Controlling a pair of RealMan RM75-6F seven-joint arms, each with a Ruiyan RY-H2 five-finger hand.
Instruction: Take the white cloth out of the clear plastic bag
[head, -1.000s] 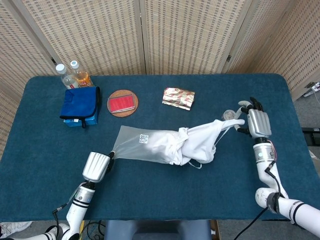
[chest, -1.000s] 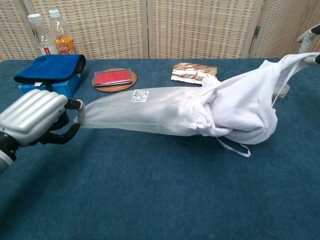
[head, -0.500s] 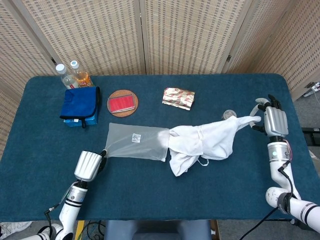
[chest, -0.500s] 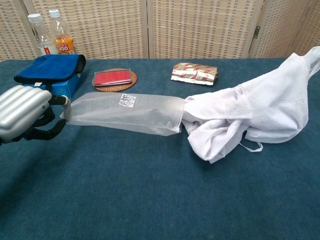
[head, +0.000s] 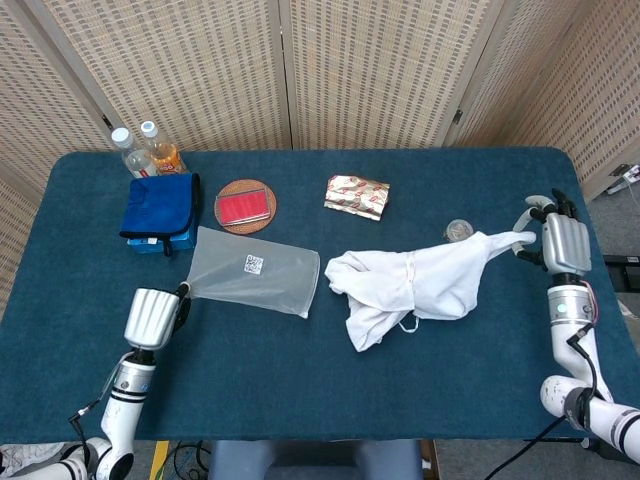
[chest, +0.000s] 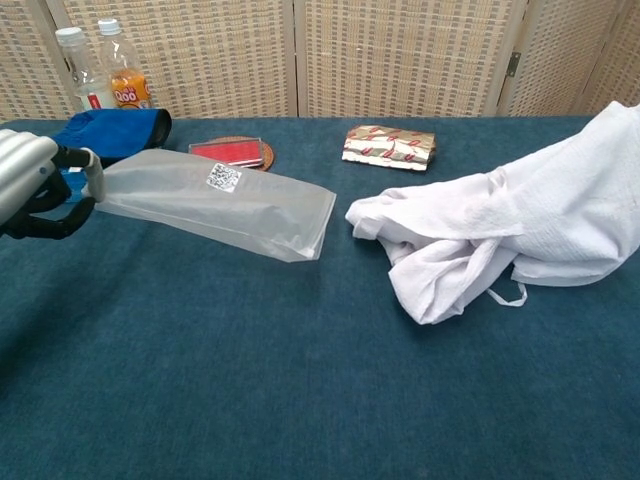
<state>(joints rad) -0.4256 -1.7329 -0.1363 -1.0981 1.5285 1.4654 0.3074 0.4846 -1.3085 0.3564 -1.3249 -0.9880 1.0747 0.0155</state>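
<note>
The white cloth (head: 415, 286) (chest: 500, 230) lies wholly outside the clear plastic bag (head: 250, 282) (chest: 215, 200), with a gap of table between them. My left hand (head: 152, 318) (chest: 25, 180) grips the bag's closed end and holds it lifted at the left, the bag's mouth pointing right toward the cloth. At the far right my right hand (head: 560, 243) pinches one corner of the cloth, which stretches up toward it while the rest of the cloth rests crumpled on the table. The chest view does not show the right hand.
A blue cloth on a blue box (head: 160, 210), two bottles (head: 145, 150), a red case on a round coaster (head: 245, 205) and a foil packet (head: 357, 195) sit along the back. A small clear cup (head: 458, 230) stands behind the cloth near my right hand.
My left hand has drawn the bag to the left and my right hand has moved right with the cloth. The cloth slid fully out of the bag's mouth, and the two now lie apart.
</note>
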